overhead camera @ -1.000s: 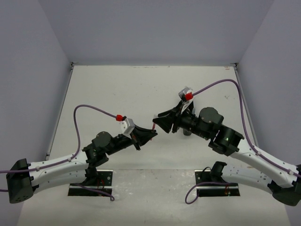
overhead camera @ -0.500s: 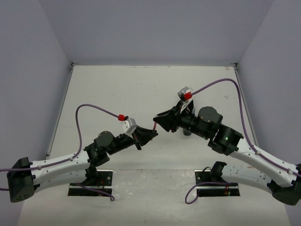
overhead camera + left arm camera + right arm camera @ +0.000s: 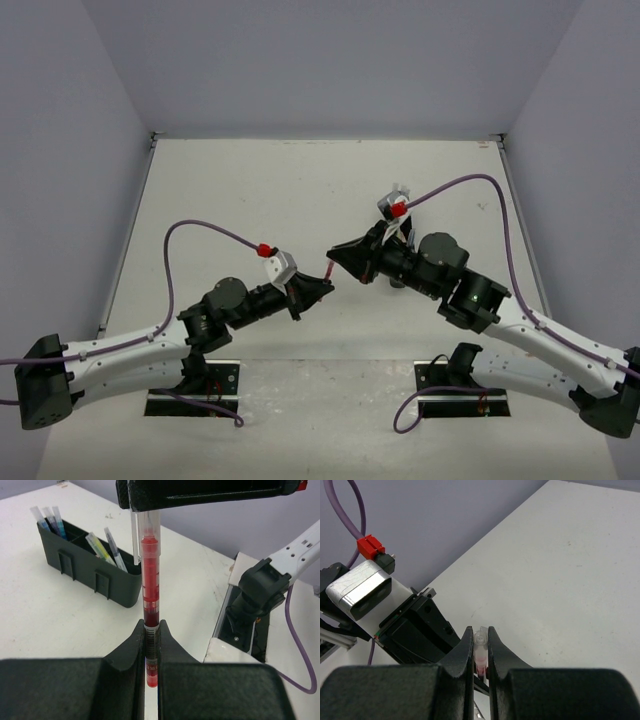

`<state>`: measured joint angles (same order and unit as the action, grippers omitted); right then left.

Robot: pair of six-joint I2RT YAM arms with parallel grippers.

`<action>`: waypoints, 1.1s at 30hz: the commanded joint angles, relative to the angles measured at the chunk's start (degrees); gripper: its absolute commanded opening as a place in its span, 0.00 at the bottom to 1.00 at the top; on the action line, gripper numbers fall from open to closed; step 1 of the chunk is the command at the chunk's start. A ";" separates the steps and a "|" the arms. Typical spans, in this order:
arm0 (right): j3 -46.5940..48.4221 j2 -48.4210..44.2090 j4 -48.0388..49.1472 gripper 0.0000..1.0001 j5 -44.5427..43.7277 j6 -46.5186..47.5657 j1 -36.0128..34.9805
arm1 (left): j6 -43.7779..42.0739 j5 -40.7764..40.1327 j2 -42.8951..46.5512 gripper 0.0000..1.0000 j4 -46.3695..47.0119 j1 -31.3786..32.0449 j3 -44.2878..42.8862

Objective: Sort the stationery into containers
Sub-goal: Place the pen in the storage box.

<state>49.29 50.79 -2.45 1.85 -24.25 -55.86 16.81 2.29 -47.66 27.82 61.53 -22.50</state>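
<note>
the red pen [image 3: 150,580] spans between both claws: left claw [image 3: 151,629] pinches one end, right claw [image 3: 479,635] the other.

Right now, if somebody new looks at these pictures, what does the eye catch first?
A red pen hangs in the air over the table between the two arms, one end shut in the left pincer, the other in the right pincer. In the left wrist view, a black tray behind it holds blue pens and yellow-green pens.
</note>
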 commanded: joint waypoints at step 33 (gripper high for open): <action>-0.33 -2.85 -1.47 0.02 0.61 -2.15 -0.22 | -1.34 3.80 -1.74 0.00 2.85 0.33 -1.32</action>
<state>46.92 50.17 -3.14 3.86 -27.95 -56.19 15.46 7.63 -49.95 27.00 61.58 -24.34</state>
